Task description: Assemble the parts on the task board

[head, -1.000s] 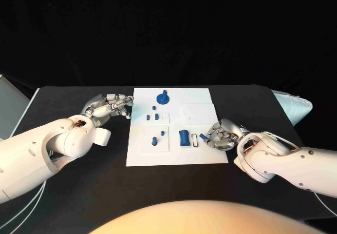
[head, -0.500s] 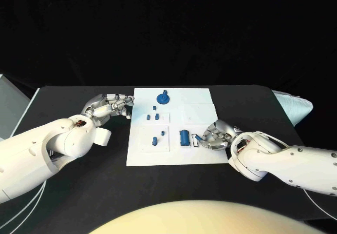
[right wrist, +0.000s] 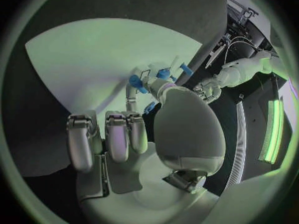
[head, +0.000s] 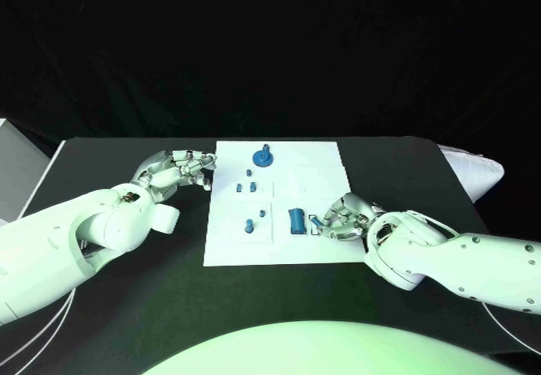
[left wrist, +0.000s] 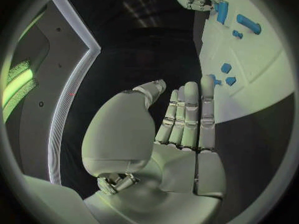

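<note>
No text, label, brand, number or sign could be read on anything in these views.

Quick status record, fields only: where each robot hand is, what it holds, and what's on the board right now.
left robot hand: at the task board's left edge, fingers apart, holding nothing
right robot hand: at the board's right side, fingertips on a small blue part, gripping it
beside that part: upright blue block
far end of board: round blue part
between: several small blue pieces
</note>
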Available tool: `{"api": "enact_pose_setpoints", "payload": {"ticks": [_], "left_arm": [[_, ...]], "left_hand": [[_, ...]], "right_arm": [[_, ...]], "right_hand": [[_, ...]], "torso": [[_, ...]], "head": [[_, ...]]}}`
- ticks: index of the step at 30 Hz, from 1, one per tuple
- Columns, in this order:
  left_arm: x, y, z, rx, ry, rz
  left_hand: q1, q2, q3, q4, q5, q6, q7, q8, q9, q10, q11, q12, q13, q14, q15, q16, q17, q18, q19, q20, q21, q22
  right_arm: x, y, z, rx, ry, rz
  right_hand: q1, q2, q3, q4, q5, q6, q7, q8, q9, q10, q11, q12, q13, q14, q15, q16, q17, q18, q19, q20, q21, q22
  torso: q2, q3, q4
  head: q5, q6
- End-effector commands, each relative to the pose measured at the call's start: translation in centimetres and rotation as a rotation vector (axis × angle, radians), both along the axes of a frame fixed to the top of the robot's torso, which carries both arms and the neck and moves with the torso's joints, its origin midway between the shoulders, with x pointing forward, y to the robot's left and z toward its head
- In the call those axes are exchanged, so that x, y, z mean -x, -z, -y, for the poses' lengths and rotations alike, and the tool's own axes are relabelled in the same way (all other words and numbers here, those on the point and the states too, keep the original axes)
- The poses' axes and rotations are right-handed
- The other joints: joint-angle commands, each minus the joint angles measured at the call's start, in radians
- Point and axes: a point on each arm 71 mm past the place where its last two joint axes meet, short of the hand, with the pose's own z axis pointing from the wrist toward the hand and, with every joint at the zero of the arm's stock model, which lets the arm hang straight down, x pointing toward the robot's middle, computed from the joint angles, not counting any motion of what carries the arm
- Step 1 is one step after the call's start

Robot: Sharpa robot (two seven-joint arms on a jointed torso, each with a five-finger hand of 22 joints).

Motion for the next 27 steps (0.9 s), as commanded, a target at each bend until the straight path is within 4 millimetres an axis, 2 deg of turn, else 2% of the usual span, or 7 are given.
{"api": "enact_pose_setpoints", "payload": {"ticks": [1,6,27], "left_arm": [[0.04,-0.11,0.21,0.011,0.014,0.005],[0.03,-0.09,0.17,0.01,0.014,0.003],[0.01,-0.05,0.16,0.01,0.015,0.0]], "left_hand": [[0.01,0.003,0.001,0.005,0.002,-0.007,0.001,0.003,-0.001,-0.007,-0.001,0.003,-0.002,0.001,0.005,0.007,0.001,0.014,0.006,-0.001,-0.005,-0.001],[0.01,0.003,0.001,0.005,0.002,-0.007,0.001,0.003,-0.001,-0.007,-0.001,0.003,-0.002,0.001,0.005,0.007,0.001,0.014,0.006,-0.001,-0.005,-0.001],[0.011,0.003,0.0,0.007,0.002,-0.007,0.001,0.004,-0.001,-0.008,-0.001,0.004,-0.002,0.001,0.005,0.007,0.0,0.014,0.006,-0.001,-0.006,-0.001]], "right_arm": [[0.0,0.07,-0.13,0.013,-0.004,-0.01],[0.01,0.02,-0.39,0.011,-0.005,-0.01],[-0.13,-0.28,-1.12,-0.005,-0.01,-0.015]], "right_hand": [[-0.011,0.0,-0.007,0.001,-0.007,0.006,-0.008,0.004,0.0,0.107,-0.008,0.002,0.263,0.106,-0.006,0.006,0.263,-0.007,0.106,-0.007,0.005,0.263],[-0.023,0.0,-0.015,0.007,-0.008,0.009,-0.009,0.004,-0.001,0.107,-0.008,0.002,0.263,0.106,-0.006,0.006,0.263,-0.007,0.106,-0.008,0.005,0.263],[-0.068,0.012,-0.036,0.043,0.003,0.02,-0.011,0.004,-0.006,0.107,-0.01,0.002,0.263,0.106,-0.007,0.006,0.263,-0.007,0.106,-0.008,0.005,0.263]], "torso": [[0.0,-0.0002,0.0],[0.001,0.0011,-0.0001],[0.0,0.0008,-0.0004]], "head": [[0.001,0.0],[0.001,0.0],[0.006,0.0]]}}
